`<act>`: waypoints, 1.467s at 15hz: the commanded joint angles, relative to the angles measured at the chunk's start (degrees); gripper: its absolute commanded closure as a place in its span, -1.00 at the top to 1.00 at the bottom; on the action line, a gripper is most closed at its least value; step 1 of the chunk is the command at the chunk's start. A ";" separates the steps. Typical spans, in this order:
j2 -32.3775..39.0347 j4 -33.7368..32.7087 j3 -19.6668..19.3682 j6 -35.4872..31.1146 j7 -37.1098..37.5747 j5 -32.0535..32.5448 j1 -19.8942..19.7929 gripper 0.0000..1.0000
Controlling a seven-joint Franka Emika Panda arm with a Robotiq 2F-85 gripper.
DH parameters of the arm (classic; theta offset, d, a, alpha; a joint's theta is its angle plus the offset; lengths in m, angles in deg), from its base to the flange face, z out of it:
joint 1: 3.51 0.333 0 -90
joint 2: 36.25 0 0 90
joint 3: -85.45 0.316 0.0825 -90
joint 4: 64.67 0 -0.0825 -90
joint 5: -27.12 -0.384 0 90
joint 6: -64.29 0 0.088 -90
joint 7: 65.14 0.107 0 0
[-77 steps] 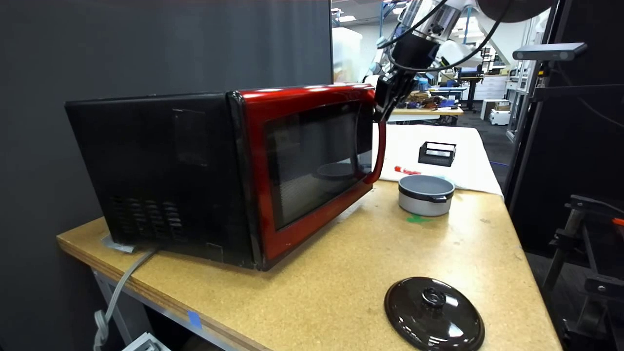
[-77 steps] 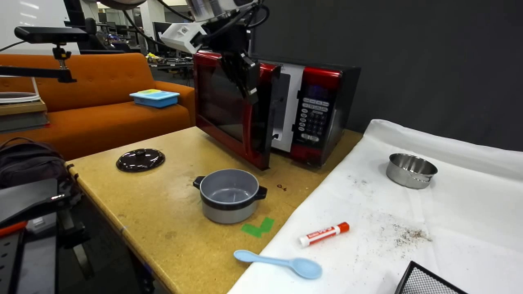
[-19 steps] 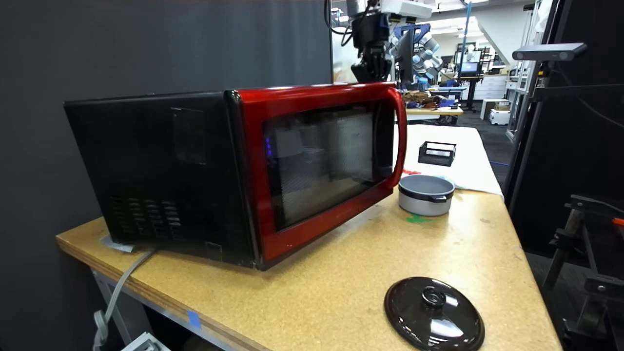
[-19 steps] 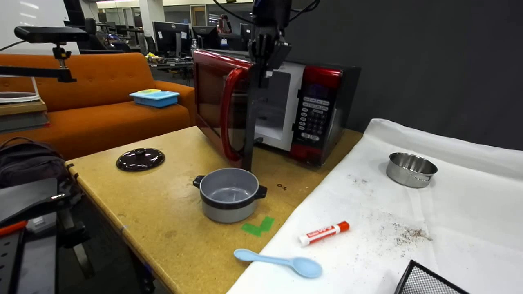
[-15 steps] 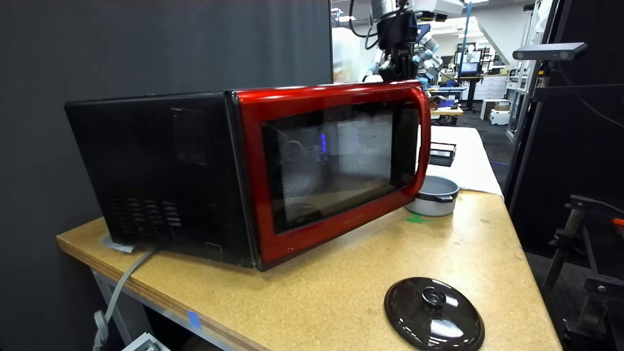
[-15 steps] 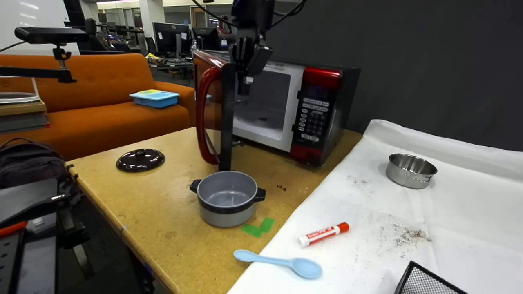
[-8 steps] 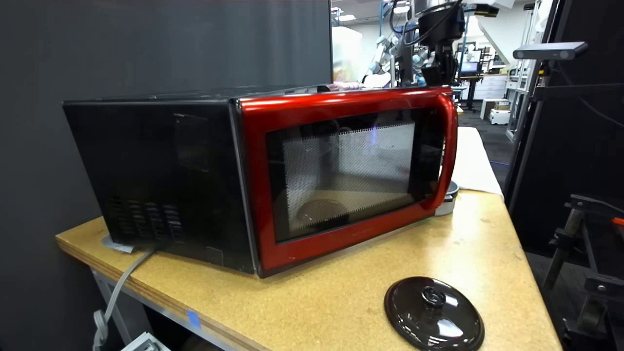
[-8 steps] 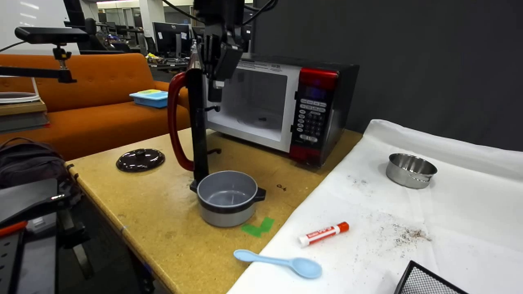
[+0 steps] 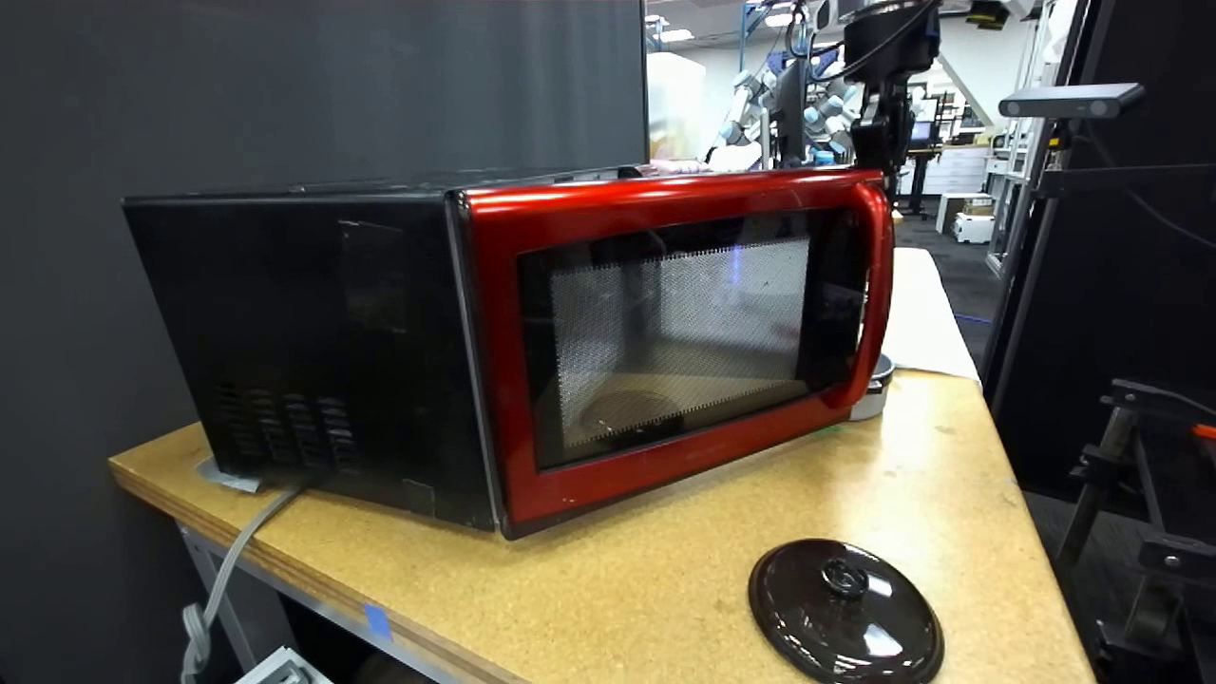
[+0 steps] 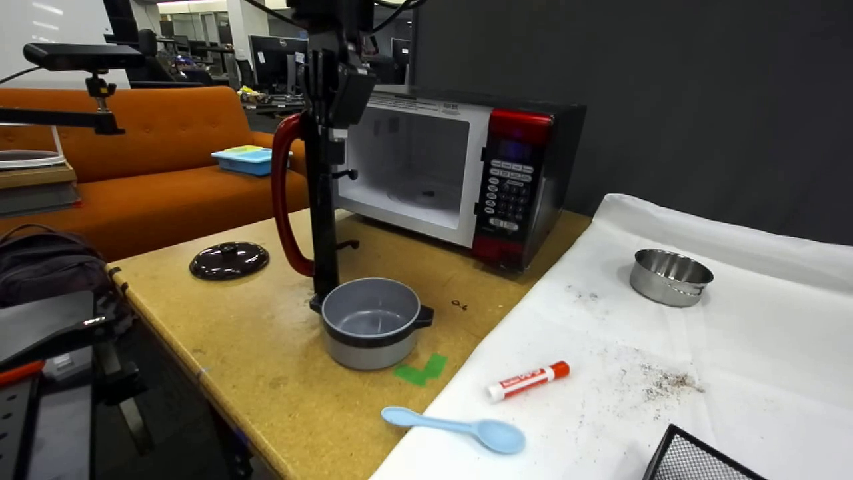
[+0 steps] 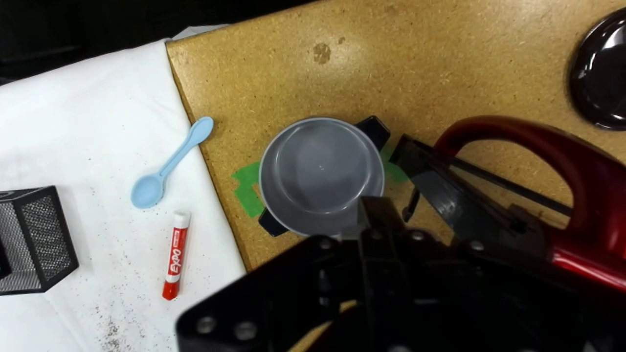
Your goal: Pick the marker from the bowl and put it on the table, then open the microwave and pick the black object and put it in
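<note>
An orange sofa stands past the bench. The microwave has its door open, and the fingers are pressed together by the door's inner side, so opening it looks nearly done. Next, I think, they should go to the black box on the white cloth, spread, and pinch it. I count one microwave, one black box, one spoon, one lid, one marker lying on the cloth, one grey bowl and one shiny bowl.

The table is showing speckled tan, the microwave glossy red and black, the pot grey banded in black. The Expo marker is pairing red with white, the mesh basket displaying a black grid.
</note>
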 commanded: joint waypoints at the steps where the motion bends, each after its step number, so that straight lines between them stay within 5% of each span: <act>1: -0.01 0.37 0.26 -3.08 -0.84 0.27 -1.03 -1.00; 11: 1.20 -1.84 2.74 -7.58 -0.33 -0.22 0.63 -1.00; 22: -8.74 7.46 4.63 -6.92 -2.47 -1.73 3.29 -1.00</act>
